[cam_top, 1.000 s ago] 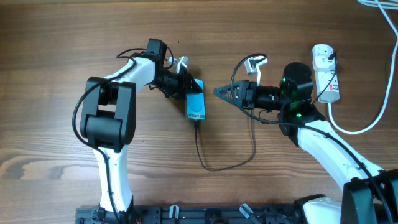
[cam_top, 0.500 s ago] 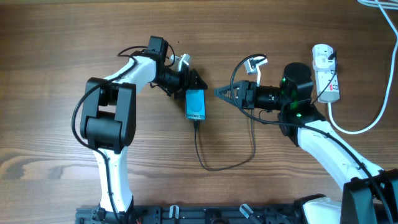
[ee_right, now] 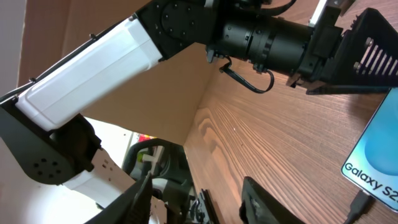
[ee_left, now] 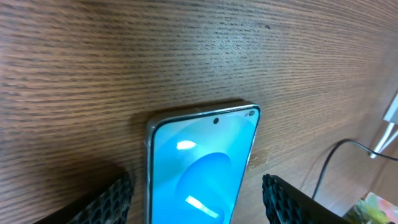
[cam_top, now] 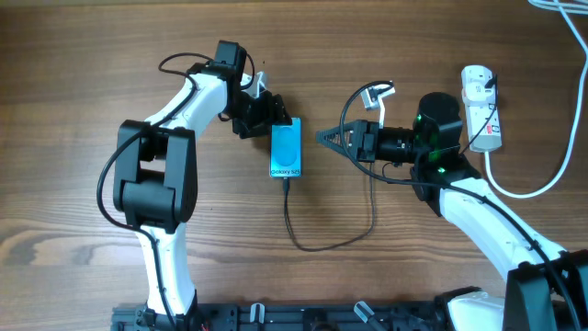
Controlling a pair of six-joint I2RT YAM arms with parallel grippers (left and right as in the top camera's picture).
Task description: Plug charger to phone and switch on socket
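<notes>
Left gripper [ee_left: 196, 186] straddles the phone's [cam_top: 286, 150] top, fingers spread, gripping nothing. Right gripper [cam_top: 322, 136], parted and empty, points at the phone, with the socket [cam_top: 481, 108] behind it. Charger [cam_top: 322, 244] seems plugged in; pressing the socket's switch looks next.

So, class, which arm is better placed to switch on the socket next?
Right. The socket lies on the right side of the table, close beside the right arm; the left tool stands open at the top end of the phone, far across the table.
</notes>
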